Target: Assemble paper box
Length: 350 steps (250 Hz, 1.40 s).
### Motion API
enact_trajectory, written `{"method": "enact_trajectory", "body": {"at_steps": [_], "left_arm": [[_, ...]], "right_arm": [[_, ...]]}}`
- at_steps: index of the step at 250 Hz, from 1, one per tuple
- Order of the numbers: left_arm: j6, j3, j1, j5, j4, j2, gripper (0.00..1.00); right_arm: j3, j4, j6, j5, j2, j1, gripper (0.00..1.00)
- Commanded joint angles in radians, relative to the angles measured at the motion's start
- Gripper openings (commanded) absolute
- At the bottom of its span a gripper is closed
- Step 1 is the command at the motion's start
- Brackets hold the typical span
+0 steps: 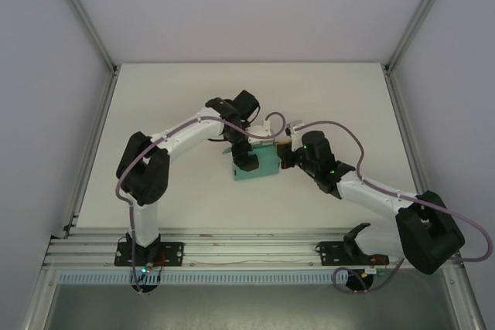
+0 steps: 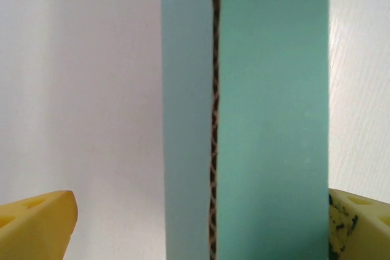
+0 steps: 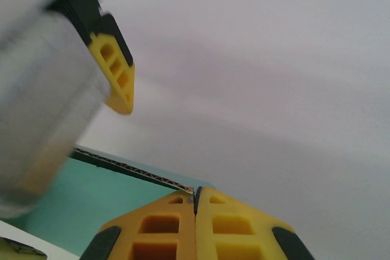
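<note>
The teal-green paper box [image 1: 261, 165] lies partly folded at mid-table between both arms. In the left wrist view one of its panels [image 2: 274, 120] stands upright, its corrugated edge facing the camera. My left gripper [image 2: 201, 217] is open and straddles that panel; the right finger [image 2: 359, 223] is against it and the left finger [image 2: 36, 223] is well clear. My right gripper [image 3: 195, 196] is shut, its yellow fingertips pinching a corner of the paper box [image 3: 73, 199]. From above, the left gripper [image 1: 242, 154] is over the box and the right gripper [image 1: 287, 152] is at its right edge.
The white table [image 1: 170, 98] is enclosed by white walls and aluminium posts, with a rail along the near edge [image 1: 255, 249]. One yellow finger of the left gripper [image 3: 116, 74] hangs above the card in the right wrist view.
</note>
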Motion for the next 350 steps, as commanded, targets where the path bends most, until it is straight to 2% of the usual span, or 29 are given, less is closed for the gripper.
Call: {"method": "enact_trajectory", "body": {"at_steps": [1, 47, 83, 111, 128, 147, 170, 199, 208, 249, 292, 316, 350], "left_arm": [[-0.042, -0.03, -0.004, -0.012, 0.049, -0.081, 1.0], [-0.101, -0.105, -0.003, -0.069, 0.106, -0.161, 1.0], [-0.268, -0.16, -0.005, -0.219, 0.162, -0.235, 1.0], [-0.379, -0.247, -0.002, -0.286, 0.206, -0.328, 1.0], [-0.465, -0.292, -0.001, -0.328, 0.211, -0.377, 0.94], [-0.544, -0.354, -0.002, -0.345, 0.223, -0.432, 0.86], [-0.609, -0.434, -0.001, -0.326, 0.267, -0.495, 0.84], [-0.595, -0.521, 0.0, -0.255, 0.33, -0.544, 0.84], [-0.592, -0.538, 0.0, -0.263, 0.355, -0.548, 0.83], [-0.592, -0.514, 0.01, -0.267, 0.334, -0.494, 0.65], [-0.604, -0.491, 0.023, -0.244, 0.347, -0.461, 0.36], [-0.605, -0.497, 0.024, -0.241, 0.368, -0.455, 0.32], [-0.613, -0.487, 0.024, -0.215, 0.37, -0.452, 0.31]], "right_arm": [[-0.026, -0.034, -0.021, 0.02, -0.002, 0.018, 0.0], [-0.033, -0.039, -0.027, 0.059, -0.003, 0.032, 0.0], [-0.031, -0.045, -0.044, 0.122, -0.006, 0.069, 0.0], [-0.019, -0.07, -0.061, 0.198, -0.008, 0.112, 0.0], [-0.004, -0.098, -0.052, 0.237, -0.005, 0.128, 0.0], [0.003, -0.113, -0.052, 0.297, 0.0, 0.152, 0.0], [0.009, -0.122, -0.044, 0.329, 0.01, 0.168, 0.0], [0.021, -0.133, -0.043, 0.334, 0.023, 0.179, 0.0], [0.022, -0.133, -0.046, 0.338, 0.024, 0.181, 0.0], [0.023, -0.139, -0.045, 0.34, 0.014, 0.185, 0.0], [0.031, -0.151, -0.044, 0.332, 0.016, 0.186, 0.0], [0.041, -0.169, -0.046, 0.337, 0.026, 0.189, 0.0], [0.046, -0.177, -0.041, 0.352, 0.031, 0.192, 0.0]]}}
